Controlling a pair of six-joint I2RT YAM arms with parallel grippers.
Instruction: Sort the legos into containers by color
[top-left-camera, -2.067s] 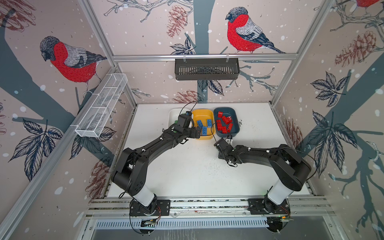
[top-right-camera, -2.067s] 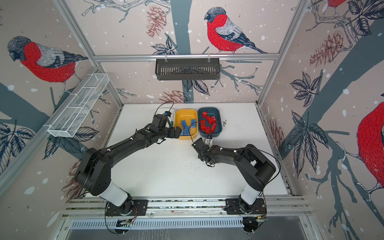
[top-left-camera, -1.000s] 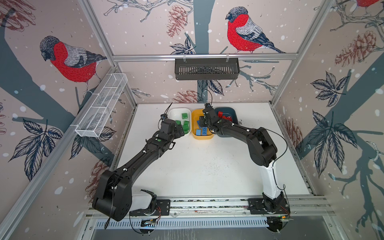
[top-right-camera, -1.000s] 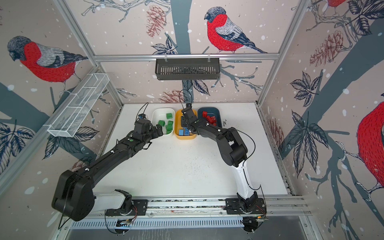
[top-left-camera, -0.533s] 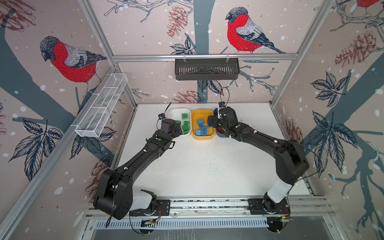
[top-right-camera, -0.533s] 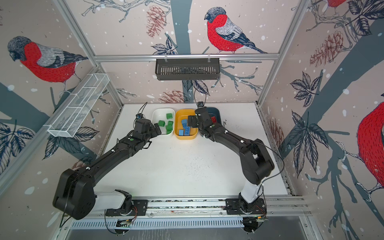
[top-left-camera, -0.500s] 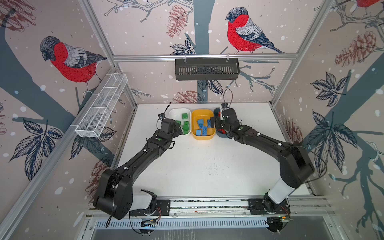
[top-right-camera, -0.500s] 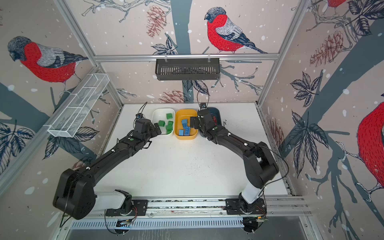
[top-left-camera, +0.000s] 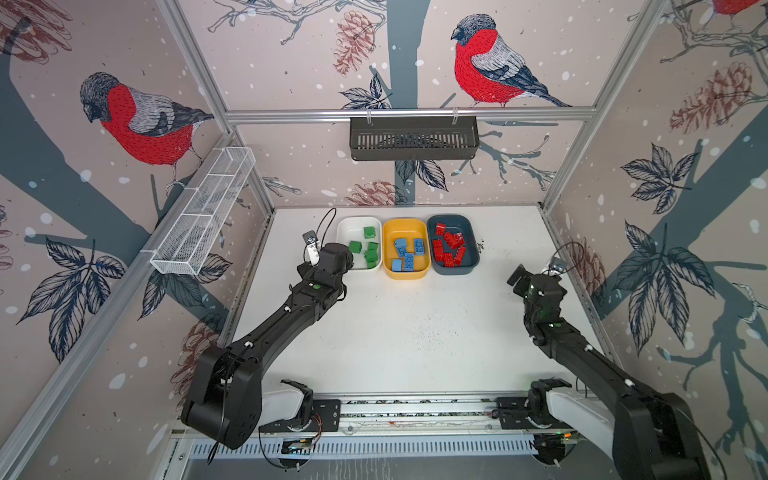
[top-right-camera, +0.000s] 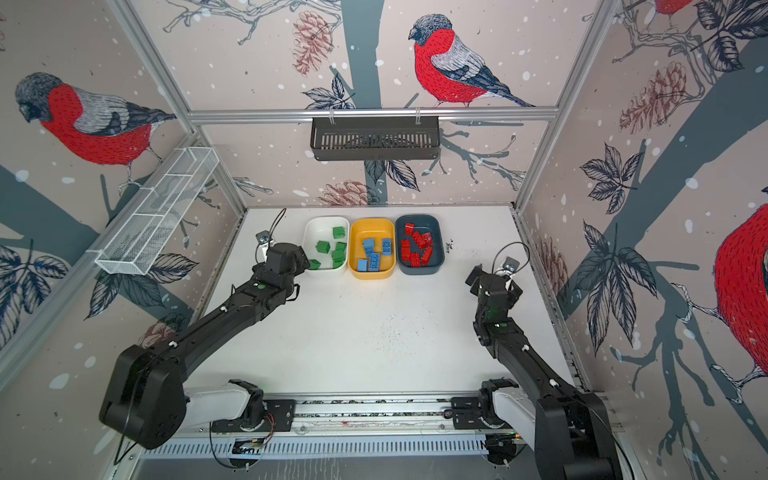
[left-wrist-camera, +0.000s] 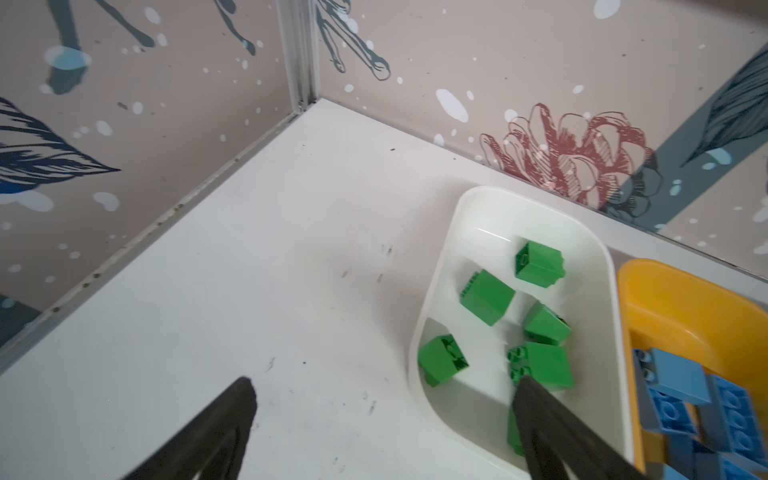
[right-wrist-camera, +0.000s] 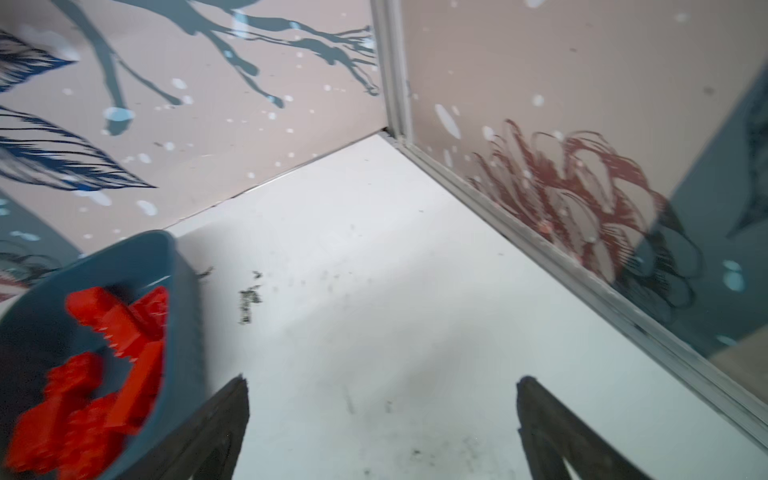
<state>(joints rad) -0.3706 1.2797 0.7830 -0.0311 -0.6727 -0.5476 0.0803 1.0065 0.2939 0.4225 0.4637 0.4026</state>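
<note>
Three containers stand in a row at the back of the table. The white tub (top-left-camera: 353, 227) holds green legos (top-left-camera: 369, 232), the yellow tub (top-left-camera: 405, 223) blue legos (top-left-camera: 409, 253), and the teal tub (top-left-camera: 467, 266) red legos (top-left-camera: 451, 245). My left gripper (top-left-camera: 351, 259) (left-wrist-camera: 384, 380) is open and holds nothing. One finger hangs over the white tub's (left-wrist-camera: 432, 291) near corner by a green lego (left-wrist-camera: 442, 359), the other over bare table. My right gripper (top-left-camera: 515, 276) (right-wrist-camera: 383, 378) is open and holds nothing, over bare table right of the teal tub (right-wrist-camera: 183, 324).
A black slotted basket (top-left-camera: 413, 137) hangs on the back wall and a white wire-mesh basket (top-left-camera: 203, 212) on the left wall. Dark specks (top-left-camera: 480, 245) lie beside the teal tub. The right wall (right-wrist-camera: 582, 232) is close to my right gripper. The arms' rail (top-left-camera: 415, 409) runs along the front.
My right arm has drawn back from the yellow and teal tubs to the right side of the table, and its jaws have opened wide. The left arm has hardly moved.
</note>
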